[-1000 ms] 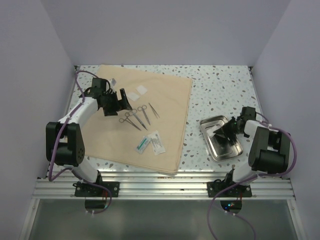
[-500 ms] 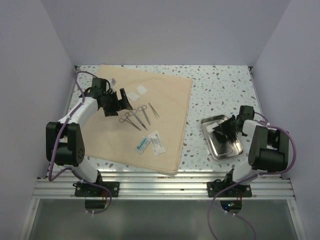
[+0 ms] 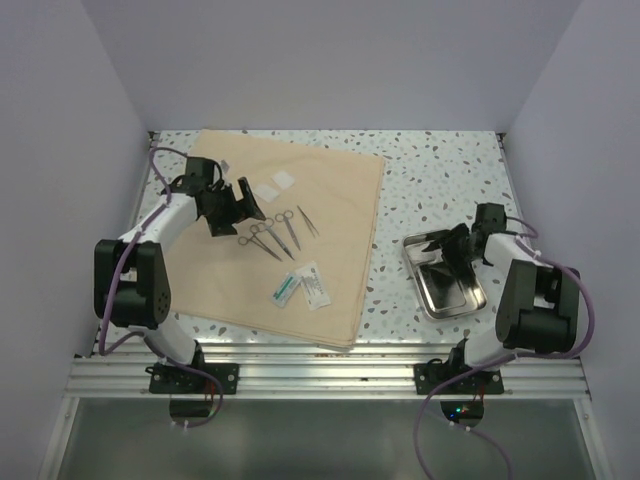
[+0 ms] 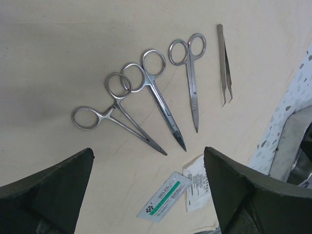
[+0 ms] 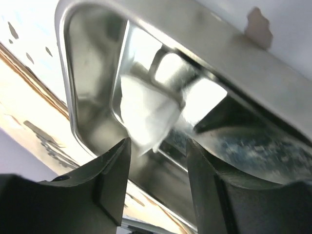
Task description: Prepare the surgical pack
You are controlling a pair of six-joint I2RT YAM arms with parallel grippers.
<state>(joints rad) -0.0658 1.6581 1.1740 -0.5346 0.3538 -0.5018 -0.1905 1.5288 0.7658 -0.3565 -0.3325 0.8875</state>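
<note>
The tan cloth (image 3: pixel 330 200) lies spread on the left half of the table. On it rest ring-handled forceps (image 4: pixel 119 114), two scissors (image 4: pixel 158 102) (image 4: pixel 191 73), tweezers (image 4: pixel 224 68), two sealed packets (image 4: pixel 163 197) (image 4: pixel 197 183) and gauze squares (image 3: pixel 275 184). My left gripper (image 3: pixel 236 205) (image 4: pixel 146 192) hovers open above the cloth, just left of the instruments. The steel tray (image 3: pixel 465 300) (image 5: pixel 73 97) sits on bare table at the right. My right gripper (image 3: pixel 455 247) (image 5: pixel 158 185) is low over it, jaws apart and holding nothing. A white piece (image 5: pixel 146 114), seemingly gauze, lies in the tray just past its fingertips.
The speckled tabletop (image 3: pixel 440 170) is walled on three sides. An aluminium rail (image 3: pixel 320 375) with both arm bases runs along the near edge. The tray's rim (image 4: pixel 287 146) shows at the right edge of the left wrist view.
My right gripper has opened and shifted slightly toward the tray's far end. The white piece is free of its jaws. The left arm has stayed still.
</note>
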